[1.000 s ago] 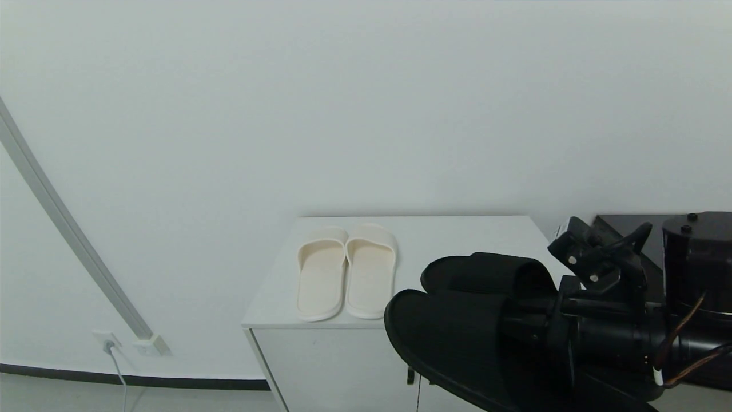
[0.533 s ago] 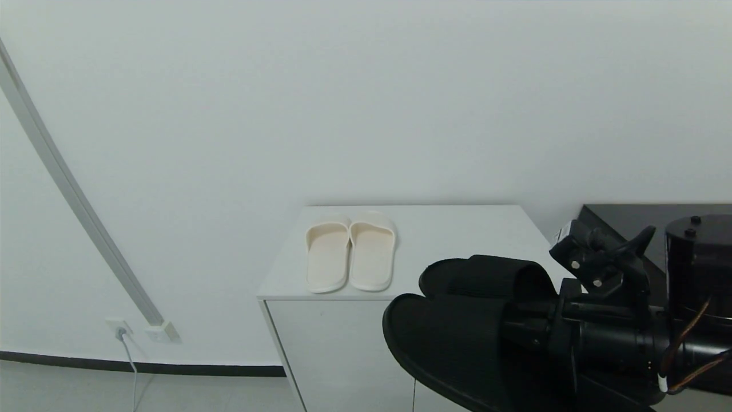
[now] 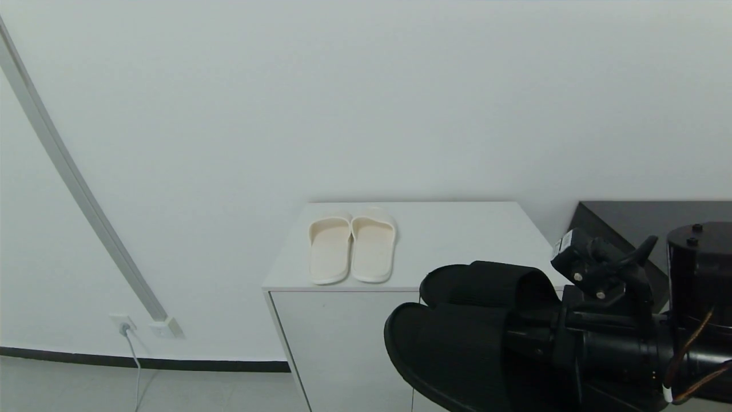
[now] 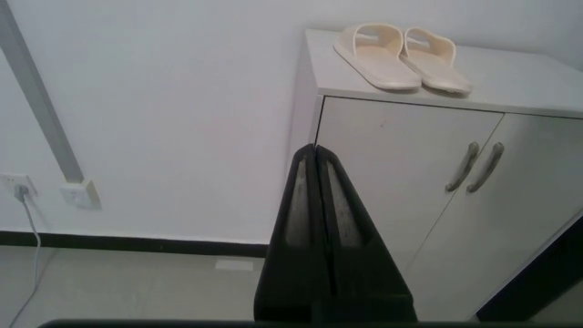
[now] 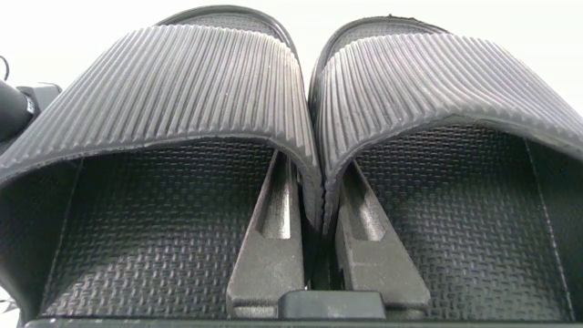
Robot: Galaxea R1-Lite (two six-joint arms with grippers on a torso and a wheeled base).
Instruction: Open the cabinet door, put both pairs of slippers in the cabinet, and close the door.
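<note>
Your right gripper (image 5: 315,196) pinches black slippers (image 3: 469,326) by inner walls, beside cabinet (image 4: 392,182) | white slippers (image 3: 351,249) on top | left gripper (image 4: 317,157) pressed closed, empty | door closed: hook a handle (image 4: 478,166) with left, pull level

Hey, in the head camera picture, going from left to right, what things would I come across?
Grey wall strip → cream slippers → black slippers → dark flat surface at the right edge.

left gripper (image 4: 316,155) closed, right gripper (image 5: 315,196) clamped
</note>
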